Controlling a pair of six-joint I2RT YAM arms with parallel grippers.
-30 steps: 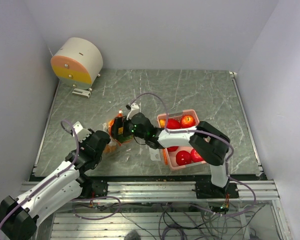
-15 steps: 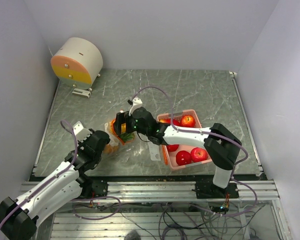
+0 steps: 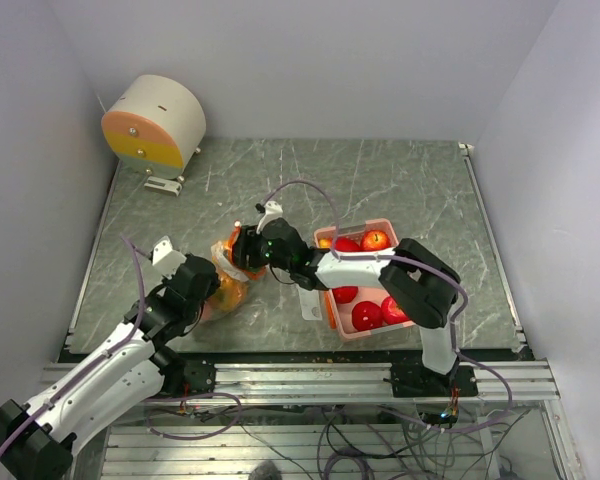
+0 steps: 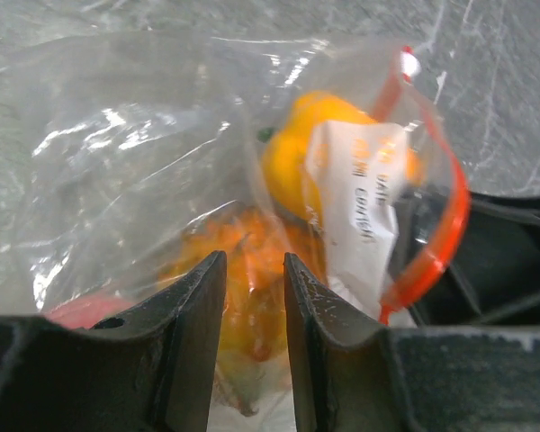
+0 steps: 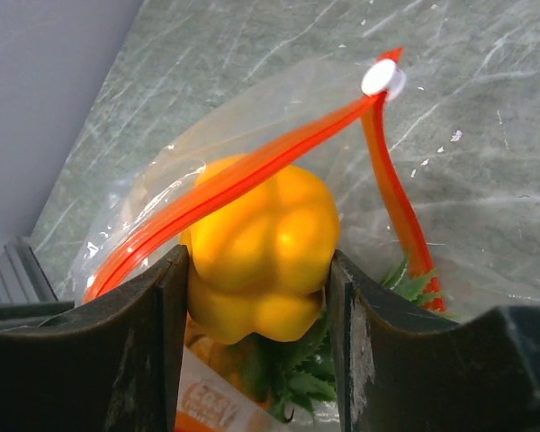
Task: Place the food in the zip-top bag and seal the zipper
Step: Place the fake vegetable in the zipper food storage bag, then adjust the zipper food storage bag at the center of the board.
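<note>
The clear zip-top bag with a red zipper lies left of centre, mouth open toward the right. My right gripper is shut on the yellow pepper and holds it inside the bag's mouth; it also shows in the top view. An orange fruit with green leaves lies under the pepper in the bag. My left gripper is partly open over the bag's closed end, seen in the top view. The pepper and orange fruit show through the plastic.
A pink basket with red apples stands right of the bag, under my right arm. A round white, orange and yellow drum sits at the back left. Walls close in the table on three sides.
My right gripper has closed on the pepper in the bag's mouth. The bag now bulges more toward my left gripper, which has shifted slightly.
</note>
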